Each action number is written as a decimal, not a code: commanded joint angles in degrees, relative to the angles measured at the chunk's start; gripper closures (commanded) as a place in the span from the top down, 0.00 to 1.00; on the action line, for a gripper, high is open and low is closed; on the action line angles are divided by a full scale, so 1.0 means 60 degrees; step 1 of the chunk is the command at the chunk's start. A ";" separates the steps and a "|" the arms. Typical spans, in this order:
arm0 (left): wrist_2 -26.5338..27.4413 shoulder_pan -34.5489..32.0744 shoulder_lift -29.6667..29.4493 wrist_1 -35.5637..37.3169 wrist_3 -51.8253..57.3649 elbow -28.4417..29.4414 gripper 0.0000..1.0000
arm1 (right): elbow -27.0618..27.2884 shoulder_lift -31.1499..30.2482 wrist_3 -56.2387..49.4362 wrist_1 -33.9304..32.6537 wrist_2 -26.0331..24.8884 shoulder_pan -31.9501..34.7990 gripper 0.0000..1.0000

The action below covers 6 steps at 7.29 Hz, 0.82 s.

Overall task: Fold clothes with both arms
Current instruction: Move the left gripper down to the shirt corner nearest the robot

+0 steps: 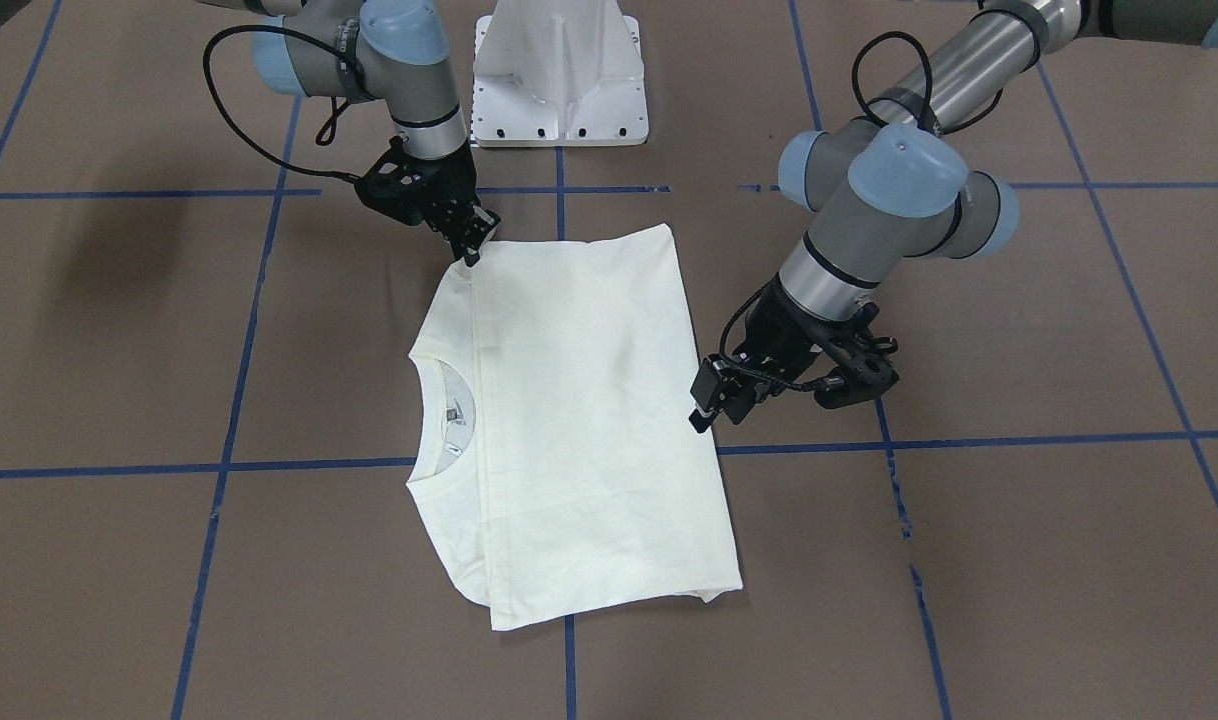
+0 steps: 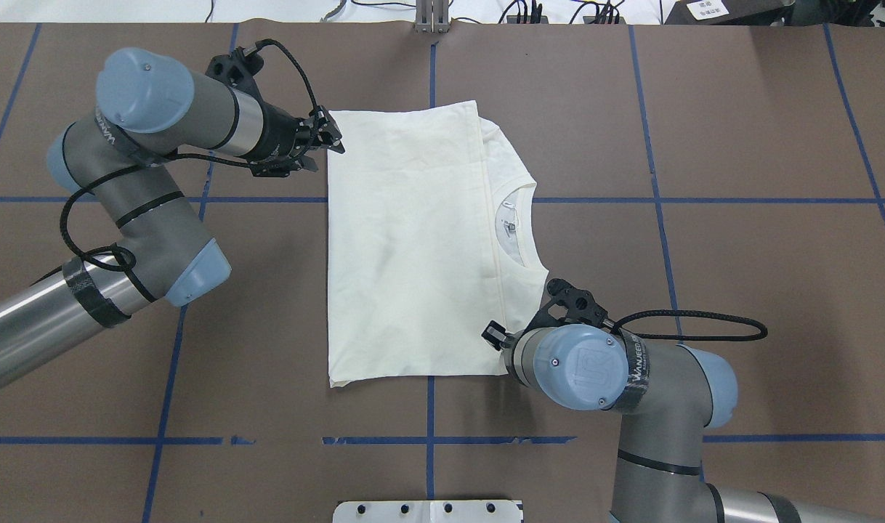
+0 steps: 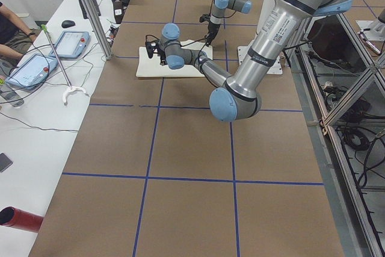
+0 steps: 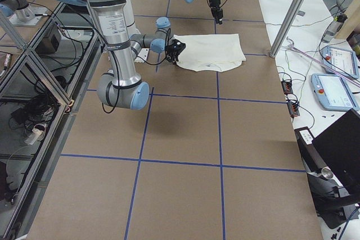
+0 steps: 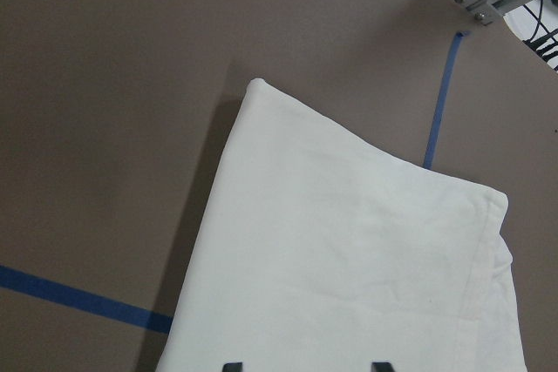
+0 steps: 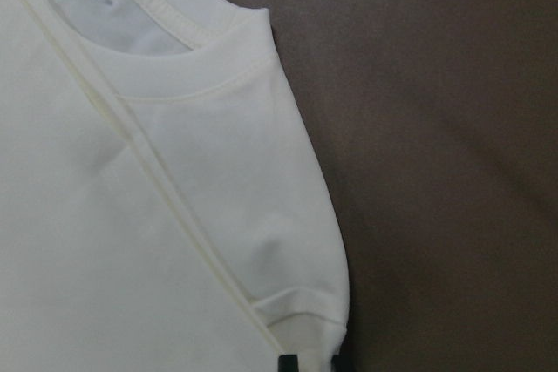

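T-shirt (image 1: 589, 400) lies folded, and the layers under the top panel are out of sight in every view. Neck label (image 2: 510, 226) too small to read. Right hand (image 6: 311, 363): wrist cam's bottom edge crops it to two fingertip stubs; overhead, its own wrist joint (image 2: 573, 367) covers most of it. Left hand (image 5: 305, 365): same crop, tips only. Side views: both hands too small to judge. Person (image 3: 9, 28) cut by frame edge.

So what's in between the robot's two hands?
The folded cream T-shirt lies flat on the table between the left hand and the right hand, which sit at opposite corners of it. The overhead view shows this best.
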 commanded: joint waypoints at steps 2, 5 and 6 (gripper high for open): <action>0.0006 -0.0014 0.0038 0.0000 0.0000 -0.0031 0.58 | 0.0116 0.0213 0.0139 0.0015 0.0014 0.0099 0.00; -0.0024 0.0175 0.0434 0.0000 -0.0496 -0.0733 0.58 | 0.0628 -0.0137 0.0342 -0.0014 0.0014 0.0086 0.00; -0.0024 0.0496 0.0448 0.0000 -0.1064 -0.0952 0.58 | 0.0847 -0.0341 0.0503 -0.0014 0.0014 -0.0147 0.00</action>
